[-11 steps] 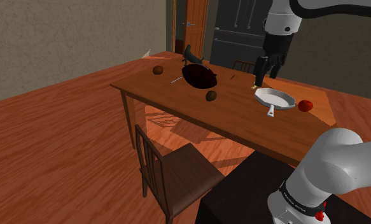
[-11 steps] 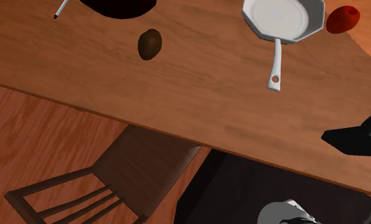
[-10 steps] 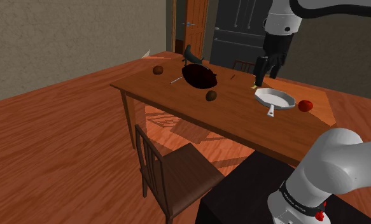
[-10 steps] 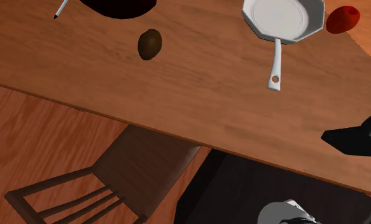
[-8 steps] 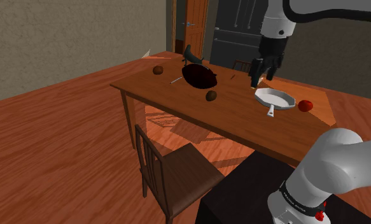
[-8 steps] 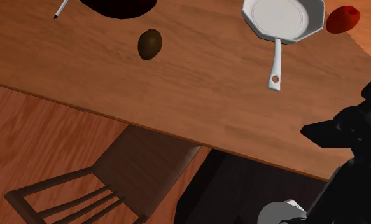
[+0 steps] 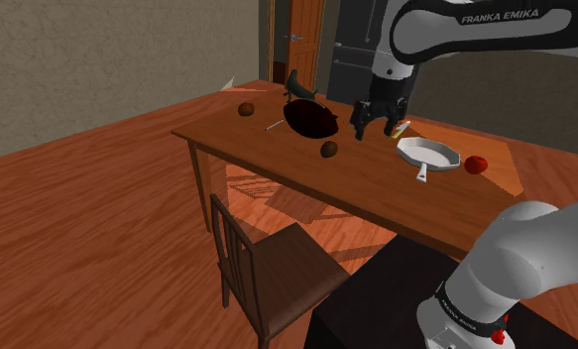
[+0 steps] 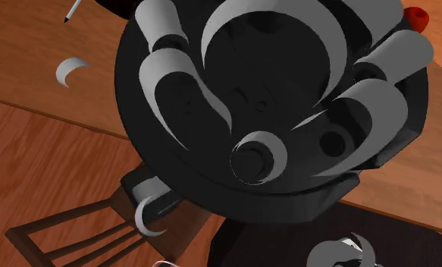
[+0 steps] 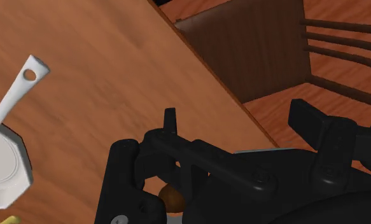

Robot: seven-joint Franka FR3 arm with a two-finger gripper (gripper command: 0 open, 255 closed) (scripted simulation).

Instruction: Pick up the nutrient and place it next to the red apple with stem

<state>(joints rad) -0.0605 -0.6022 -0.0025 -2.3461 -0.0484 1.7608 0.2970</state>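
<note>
A small yellow item lies on the wooden table (image 7: 376, 188) just behind the white pan (image 7: 427, 154). Its tip also peeks in beside the pan (image 9: 2, 165) in the wrist view (image 9: 9, 220). The red apple with stem (image 7: 476, 164) rests to the shoulder view's right of the pan and shows at the arm's edge (image 8: 416, 14). My gripper (image 7: 372, 125) hangs above the table to the shoulder view's right of the nutrient, the brown round thing nearer the pan, apart from it. Its fingers (image 9: 238, 118) stand open with nothing between them.
A dark bowl (image 7: 309, 117), another brown round thing (image 7: 329, 149), a pen (image 7: 275, 125) and a black figure (image 7: 298, 89) occupy the table's far half. A chair (image 7: 267, 263) stands at the near side. The arm's dark joint (image 8: 264, 106) blocks the second exterior view.
The arm swung from above the pan toward the shoulder view's left and lower, passing the yellow item. Its dark joint moved in front of the second exterior camera.
</note>
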